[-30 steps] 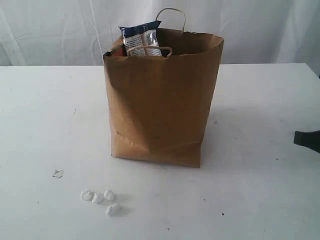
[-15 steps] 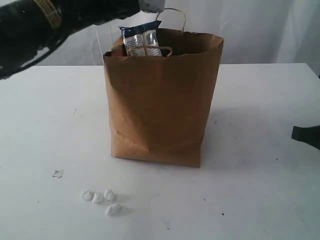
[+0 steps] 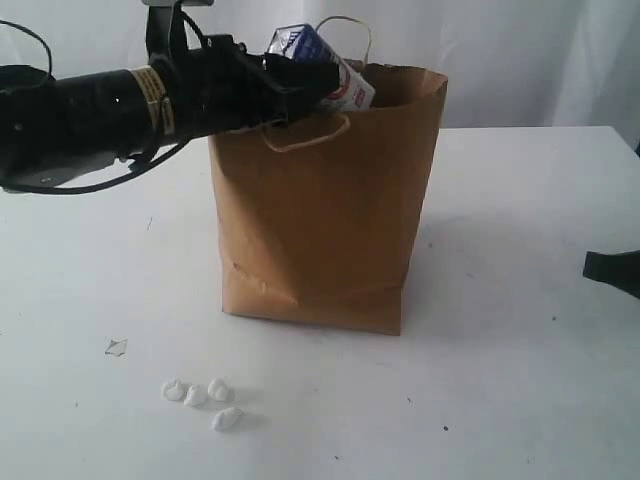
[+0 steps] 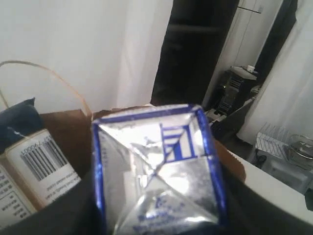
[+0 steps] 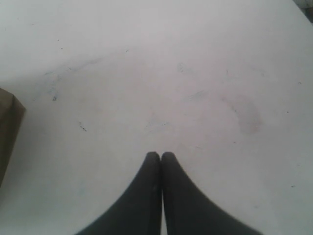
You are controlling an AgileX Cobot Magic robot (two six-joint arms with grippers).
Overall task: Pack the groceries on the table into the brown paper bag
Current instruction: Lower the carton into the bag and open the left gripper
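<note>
Left claw [image 3: 310, 82]: jaws clamped on the carton [image 3: 328, 60], one dark finger on each side. In the left wrist view the carton's [image 4: 156, 166] folded silver end with blue edging faces the camera. Carton held tilted, up in the air right at the bag's [image 3: 320, 220] mouth, over the near-left part of the rim. Cannot tell whether its low end touches the paper.

Inside the bag, beside the carton, the packet [image 4: 34, 161] stands on end, barcode showing. Far handle [image 3: 345, 25] arches up behind the carton; near handle [image 3: 305, 135] droops down the bag's front.

Right claw [image 5: 161, 157]: fingertips pressed together, nothing between them, low over bare table [image 3: 520, 380]. In the exterior view it [image 3: 612, 272] shows only at the right edge, well apart from the bag.

Bag upright, creased, mid-table. In front of it, to the left: a cluster of white lumps [image 3: 200, 392] and a small scrap [image 3: 116, 347].
</note>
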